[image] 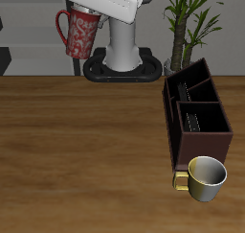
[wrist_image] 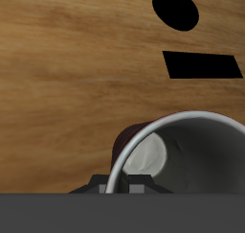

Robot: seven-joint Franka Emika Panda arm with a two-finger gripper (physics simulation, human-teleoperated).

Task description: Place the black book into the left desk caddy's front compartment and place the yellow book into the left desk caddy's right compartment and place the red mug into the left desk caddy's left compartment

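There were 2 mugs: 1 red mug [image: 81, 33] and 1 yellow and greyish white mug [image: 204, 179]. There was 1 desk caddy [image: 196, 122] and 1 potted plant [image: 189, 21].

The red mug [image: 80, 33] is dark red with a swirling white pattern all over, and its loop handle is red too. In the wrist view its rim [wrist_image: 167, 141] looks pale grey and the inside is grey. The left desk caddy [image: 197, 117] is very dark brown, almost black inside. The mug near the table's front edge [image: 204, 179] is shiny yellow and greyish white, with a grey inside. The table [image: 77, 151] is warm brown wood with darker streaks. The robot's base [image: 122, 47] is white on a black plate. The plant [image: 187, 16] has green leaves.
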